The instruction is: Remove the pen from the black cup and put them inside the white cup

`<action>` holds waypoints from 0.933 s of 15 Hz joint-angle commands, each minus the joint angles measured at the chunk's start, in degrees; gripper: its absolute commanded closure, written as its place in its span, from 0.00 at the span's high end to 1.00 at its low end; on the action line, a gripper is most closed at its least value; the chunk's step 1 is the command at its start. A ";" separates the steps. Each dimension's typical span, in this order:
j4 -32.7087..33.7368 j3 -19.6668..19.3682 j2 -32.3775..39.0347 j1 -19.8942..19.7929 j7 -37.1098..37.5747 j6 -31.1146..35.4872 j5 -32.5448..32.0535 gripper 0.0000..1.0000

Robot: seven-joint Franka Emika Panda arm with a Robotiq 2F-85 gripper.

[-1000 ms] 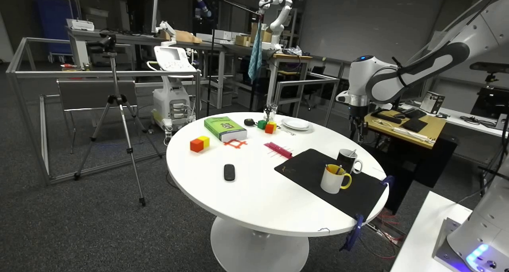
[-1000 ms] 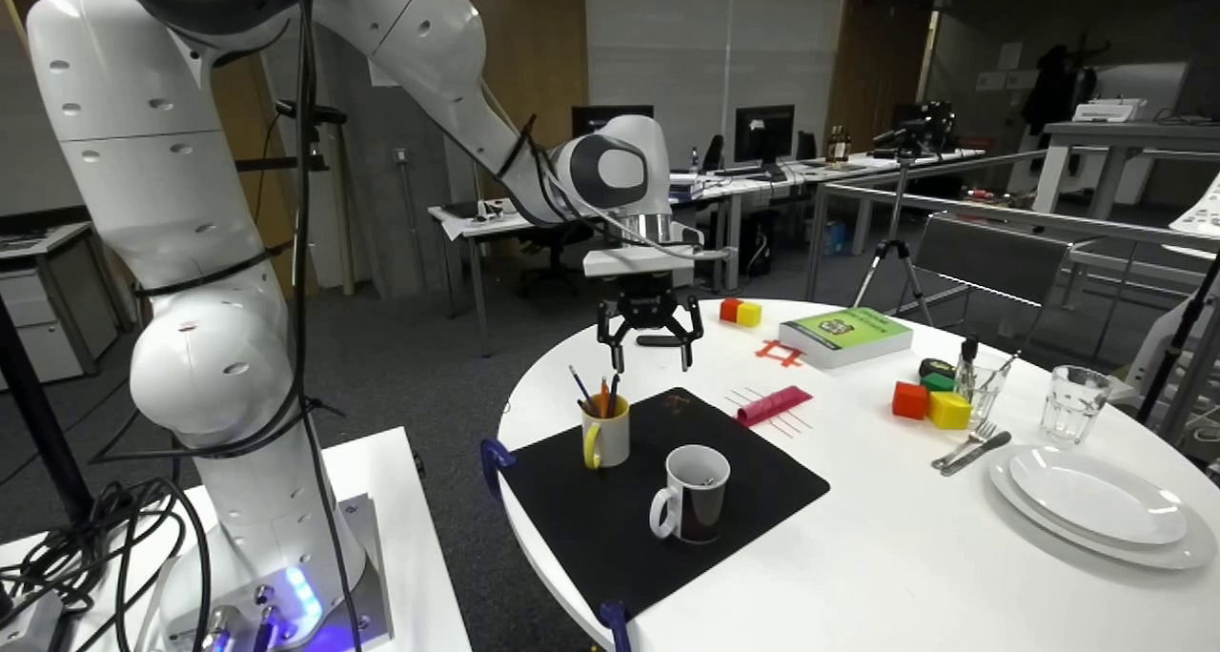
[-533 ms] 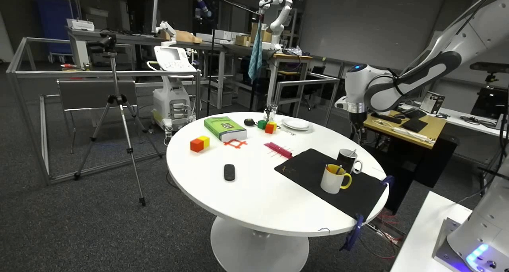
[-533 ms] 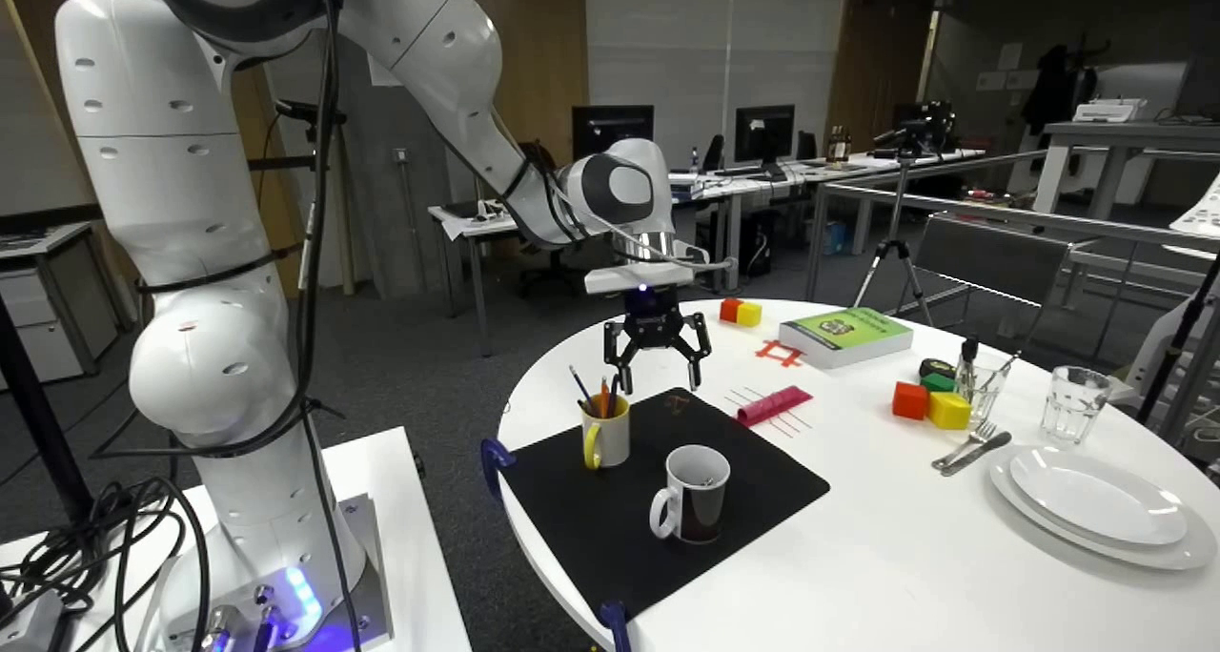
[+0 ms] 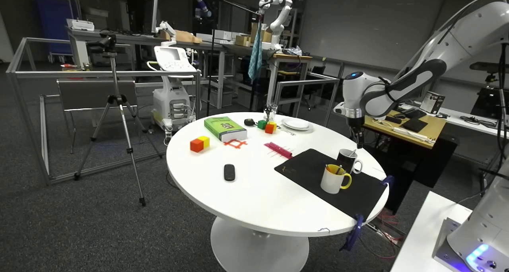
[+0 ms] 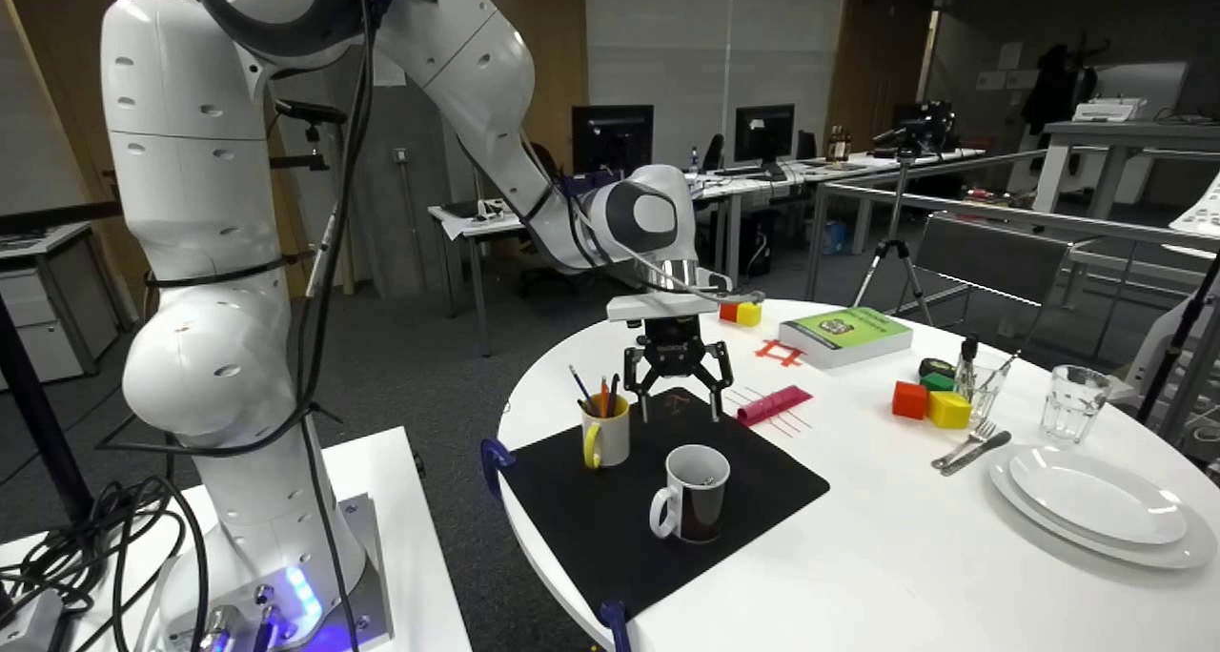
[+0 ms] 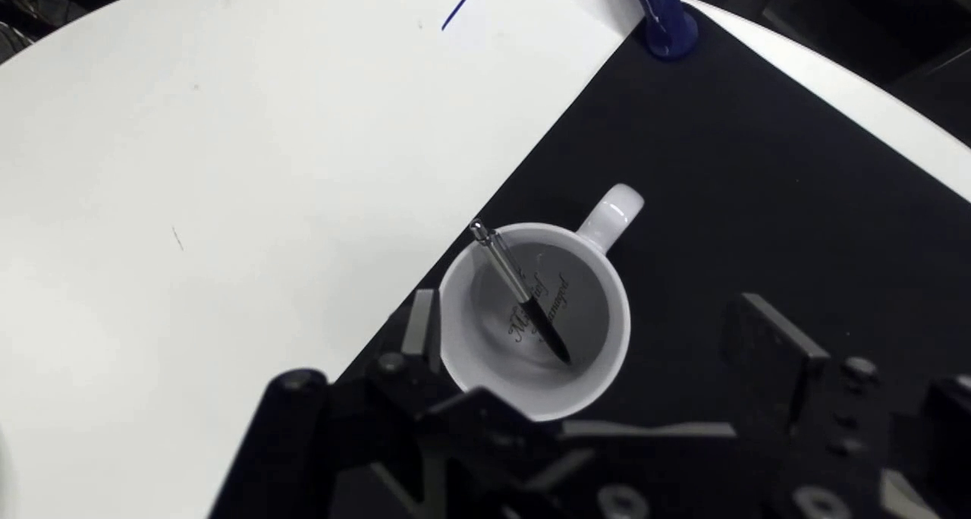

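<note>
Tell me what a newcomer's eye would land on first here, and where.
Most likely the white robot arm, reaching over the round table with its gripper hanging open near the black cup. Next, probably the white yellow-handled cup holding writing tools, on the same black mat. The bright green book, lying beyond the mat, may follow.

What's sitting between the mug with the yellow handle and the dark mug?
Nothing sits there: an exterior view shows only a bare stretch of black mat between the white cup and the black cup.
</note>
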 commanded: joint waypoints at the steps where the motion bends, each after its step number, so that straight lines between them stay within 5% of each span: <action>1: 3.05 -0.17 3.35 -1.11 -1.10 0.85 -0.70 1.00; 4: 4.58 -0.09 5.21 -1.29 -1.31 0.39 -0.66 0.73; 6: 5.65 0.02 6.40 -1.32 -1.46 0.08 -0.54 0.67; 14: 10.38 0.48 11.25 -0.74 -1.91 -1.59 -0.75 0.73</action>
